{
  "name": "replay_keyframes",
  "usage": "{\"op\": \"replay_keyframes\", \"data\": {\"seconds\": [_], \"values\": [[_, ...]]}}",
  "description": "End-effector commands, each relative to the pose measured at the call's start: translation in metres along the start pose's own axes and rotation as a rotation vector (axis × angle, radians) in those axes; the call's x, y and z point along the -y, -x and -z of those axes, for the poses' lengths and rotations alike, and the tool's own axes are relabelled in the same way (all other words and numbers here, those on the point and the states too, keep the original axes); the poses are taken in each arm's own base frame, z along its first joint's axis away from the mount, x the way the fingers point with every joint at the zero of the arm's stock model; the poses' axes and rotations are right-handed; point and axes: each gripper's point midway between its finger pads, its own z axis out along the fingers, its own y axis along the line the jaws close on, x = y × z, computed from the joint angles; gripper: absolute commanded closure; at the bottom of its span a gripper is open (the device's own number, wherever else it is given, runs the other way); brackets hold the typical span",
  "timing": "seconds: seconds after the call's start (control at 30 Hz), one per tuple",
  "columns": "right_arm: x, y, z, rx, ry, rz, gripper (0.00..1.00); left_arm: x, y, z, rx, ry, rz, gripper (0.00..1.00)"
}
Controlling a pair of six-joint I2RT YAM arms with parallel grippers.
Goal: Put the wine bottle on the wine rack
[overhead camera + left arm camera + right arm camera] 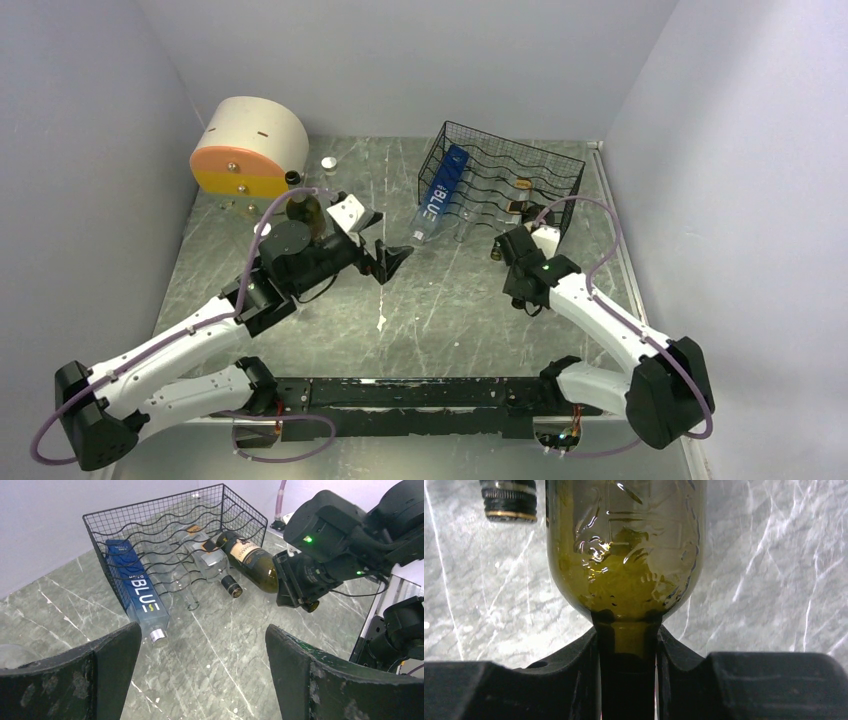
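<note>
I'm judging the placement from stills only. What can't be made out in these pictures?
- Right wrist view: the wine bottle has its neck end covered by the right claw and cut off by the bottom edge.
- Left wrist view: that claw hides most of the bottle's neck.
- Top view: whether the bottle rests in the wine rack is too small to tell.

Pale grey walls [400, 60], green marbled tabletop [450, 300]

Left hand [385, 240] wide open — right hand [629, 647] clamped on the bottle.
</note>
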Motion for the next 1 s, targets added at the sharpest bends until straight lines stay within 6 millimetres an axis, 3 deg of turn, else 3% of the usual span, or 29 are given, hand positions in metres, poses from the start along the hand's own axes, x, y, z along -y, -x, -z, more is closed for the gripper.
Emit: {"op": "replay_keyframes", "data": {"seconds": [0.0, 0.17, 0.63, 0.83, 0.97], "values": [[-0.018, 0.089, -0.003, 0.341, 0.053, -0.091, 1.00, 0.001, 0.012, 0.008, 0.052, -0.003, 0.000, 0.02], [-0.009, 0.112, -0.021, 0.402, 0.016, -0.111, 1.00, 0.000, 0.015, 0.011, 0.067, 0.005, 0.002, 0.02], [-0.001, 0.143, -0.057, 0.412, 0.007, -0.081, 1.00, -0.001, 0.016, 0.017, 0.043, 0.014, 0.011, 0.02], [0.005, 0.144, -0.070, 0.379, -0.011, -0.083, 0.92, 0.000, 0.016, 0.018, 0.042, 0.010, 0.005, 0.02], [0.007, 0.144, -0.075, 0.368, -0.018, -0.090, 0.78, -0.001, 0.017, 0.018, 0.042, 0.015, 0.000, 0.02]]}}
